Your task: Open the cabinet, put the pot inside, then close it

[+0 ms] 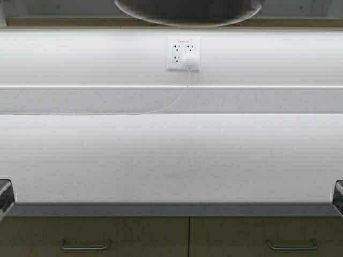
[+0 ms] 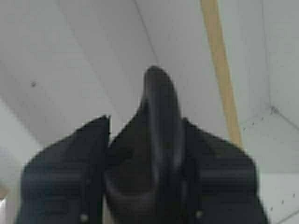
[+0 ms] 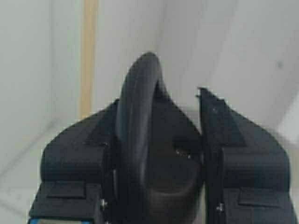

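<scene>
The pot's round dark grey underside (image 1: pixel 187 12) shows at the very top of the high view, lifted well above the counter. My left gripper (image 2: pixel 149 140) is shut on one black loop handle (image 2: pixel 161 107) of the pot. My right gripper (image 3: pixel 159 135) is shut on the other black loop handle (image 3: pixel 138 102). Behind both grippers are the cabinet's pale grey inner walls (image 2: pixel 93 56), also in the right wrist view (image 3: pixel 233 46), each with a tan front edge strip (image 2: pixel 219 70). The cabinet doors are out of view. Neither gripper shows in the high view.
A white countertop (image 1: pixel 171 160) runs across below. A wall outlet (image 1: pixel 183 53) holds a white plug whose cable (image 1: pixel 161 107) trails left along the backsplash. Drawers with horizontal handles (image 1: pixel 84 246) sit under the counter edge. Dark arm parts (image 1: pixel 4 195) show at both side edges.
</scene>
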Tool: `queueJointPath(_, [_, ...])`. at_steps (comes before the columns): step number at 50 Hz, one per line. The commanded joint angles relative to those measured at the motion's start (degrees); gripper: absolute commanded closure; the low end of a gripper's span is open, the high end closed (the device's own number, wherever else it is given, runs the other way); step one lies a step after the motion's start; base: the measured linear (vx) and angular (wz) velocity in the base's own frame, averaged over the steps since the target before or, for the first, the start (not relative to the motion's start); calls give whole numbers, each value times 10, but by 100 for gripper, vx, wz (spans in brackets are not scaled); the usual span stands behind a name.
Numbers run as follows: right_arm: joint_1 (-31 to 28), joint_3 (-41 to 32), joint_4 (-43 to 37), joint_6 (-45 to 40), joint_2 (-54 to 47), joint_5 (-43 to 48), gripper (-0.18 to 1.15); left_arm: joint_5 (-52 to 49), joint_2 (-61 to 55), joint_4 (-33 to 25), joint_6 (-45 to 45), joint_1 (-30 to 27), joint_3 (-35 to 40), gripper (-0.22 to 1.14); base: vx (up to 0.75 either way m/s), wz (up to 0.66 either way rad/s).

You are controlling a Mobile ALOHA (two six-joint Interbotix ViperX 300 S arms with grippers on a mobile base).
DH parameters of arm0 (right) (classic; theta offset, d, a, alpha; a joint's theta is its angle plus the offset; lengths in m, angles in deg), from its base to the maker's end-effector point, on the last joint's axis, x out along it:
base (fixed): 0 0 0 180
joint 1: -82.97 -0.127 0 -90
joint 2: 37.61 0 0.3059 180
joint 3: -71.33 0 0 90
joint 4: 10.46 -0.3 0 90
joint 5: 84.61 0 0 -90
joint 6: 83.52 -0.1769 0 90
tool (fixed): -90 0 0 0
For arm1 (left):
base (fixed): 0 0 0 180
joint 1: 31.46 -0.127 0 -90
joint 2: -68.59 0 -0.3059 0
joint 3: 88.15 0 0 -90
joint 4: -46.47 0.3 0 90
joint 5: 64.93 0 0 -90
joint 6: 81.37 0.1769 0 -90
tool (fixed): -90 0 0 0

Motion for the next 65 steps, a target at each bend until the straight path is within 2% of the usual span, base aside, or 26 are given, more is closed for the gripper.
queueJointPath(1, [-14,-90,3,4,11,-47,89,-18,-19,-3,18,21,82,88,0,0])
queueJointPath(16, [31,-237,4,-6,-58,-163,89,-110,-111,-10,18,-9,235,88,0,0])
queueJointPath(32, [32,-398,5,-28,-191,-216,89,-165,-207,-29,16,-50,374,88,0,0])
queueJointPath(41, [32,-474,7,-29,-250,-265,89,-185,-248,-41,14,-60,428,88,1,0])
queueJointPath(50, [32,-509,5,-29,-278,-281,89,-194,-276,-60,14,-69,460,88,2,0])
queueJointPath(65, [32,-498,6,-29,-263,-285,89,-199,-272,-62,14,-69,456,88,4,0])
